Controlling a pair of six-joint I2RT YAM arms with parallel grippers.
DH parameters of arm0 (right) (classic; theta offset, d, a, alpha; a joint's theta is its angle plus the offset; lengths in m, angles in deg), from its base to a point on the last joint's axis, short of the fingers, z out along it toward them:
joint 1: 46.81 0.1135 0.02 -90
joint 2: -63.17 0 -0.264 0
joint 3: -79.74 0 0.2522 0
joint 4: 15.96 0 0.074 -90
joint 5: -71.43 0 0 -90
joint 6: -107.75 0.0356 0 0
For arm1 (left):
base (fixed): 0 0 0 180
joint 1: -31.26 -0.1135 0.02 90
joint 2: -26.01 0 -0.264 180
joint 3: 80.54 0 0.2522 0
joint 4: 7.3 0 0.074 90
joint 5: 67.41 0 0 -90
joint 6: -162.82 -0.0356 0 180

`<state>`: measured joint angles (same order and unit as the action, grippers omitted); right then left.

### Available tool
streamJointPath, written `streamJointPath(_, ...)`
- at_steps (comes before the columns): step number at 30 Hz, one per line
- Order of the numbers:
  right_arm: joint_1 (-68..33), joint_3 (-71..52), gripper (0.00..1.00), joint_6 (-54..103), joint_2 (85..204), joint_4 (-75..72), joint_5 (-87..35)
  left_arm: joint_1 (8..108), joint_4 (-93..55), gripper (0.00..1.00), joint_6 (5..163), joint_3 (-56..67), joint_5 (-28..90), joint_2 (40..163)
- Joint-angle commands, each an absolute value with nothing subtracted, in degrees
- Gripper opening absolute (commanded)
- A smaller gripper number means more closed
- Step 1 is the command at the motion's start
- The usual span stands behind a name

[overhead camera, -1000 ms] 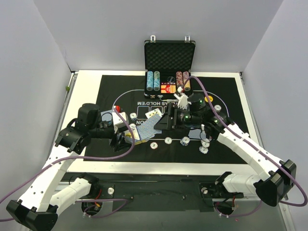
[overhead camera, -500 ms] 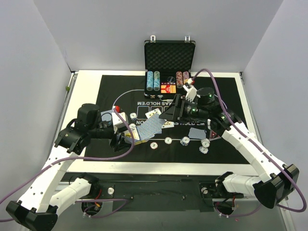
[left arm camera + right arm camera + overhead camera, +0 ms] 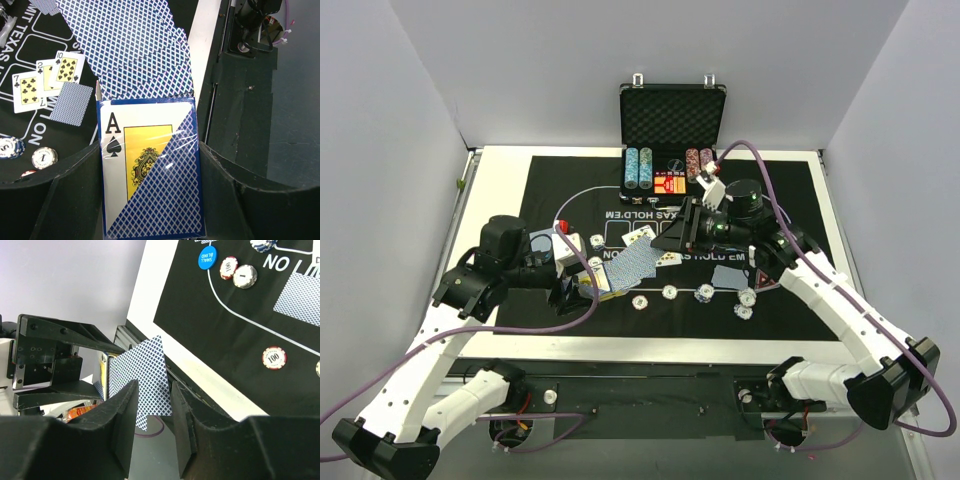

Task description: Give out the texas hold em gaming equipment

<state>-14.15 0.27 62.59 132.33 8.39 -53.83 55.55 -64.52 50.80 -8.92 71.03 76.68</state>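
My left gripper (image 3: 576, 285) is shut on a cellophane-wrapped card pack (image 3: 150, 170) showing an ace of spades. A fan of blue-backed cards (image 3: 135, 50) sticks out of it over the mat (image 3: 545, 190). My right gripper (image 3: 672, 237) hovers at the fan's (image 3: 632, 264) far end. In the right wrist view its jaws (image 3: 152, 390) stand open, with the tip of a blue-backed card (image 3: 145, 372) between them. Face-up club cards (image 3: 47, 80) and one face-down card (image 3: 72, 102) lie on the mat. Another face-down card (image 3: 728, 275) lies to the right.
Poker chips (image 3: 670, 292) lie in a loose row along the mat's near side, more at the right (image 3: 745, 305). A blue small-blind button (image 3: 206, 256) and chips (image 3: 245, 276) lie nearby. The open black case (image 3: 672, 110) with chip stacks stands at the back.
My right gripper has stayed at the fan's end. A face-down card now lies on the mat at the right. The left arm held still.
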Motion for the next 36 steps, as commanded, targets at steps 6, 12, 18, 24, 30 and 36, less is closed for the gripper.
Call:
streamJointPath(6,-14.6,-1.6,0.18,61.5,128.6,11.9,-54.1,55.8,-61.5,0.0,51.1,-8.0,73.3,75.7)
streamJointPath(12,-15.3,-0.6,0.08,62.2,127.4,12.5,-54.1,55.8,-61.7,0.0,51.1,-7.6,73.3,75.8)
streamJointPath(18,-15.9,0.5,0.02,63.1,126.3,12.3,-54.2,55.8,-61.7,0.0,51.1,-7.5,73.3,75.8)
streamJointPath(24,-16.8,2.0,0.23,63.2,125.5,12.9,-54.1,55.8,-61.7,0.0,51.0,-7.3,73.3,75.9)
streamJointPath(30,-15.6,3.6,0.44,64.4,125.5,11.3,-54.1,55.8,-61.6,0.0,50.9,-7.4,73.4,76.1)
streamJointPath(36,-10.0,3.1,0.46,65.6,129.0,9.2,-51.9,55.8,-61.2,0.0,51.3,-7.3,73.3,76.3)
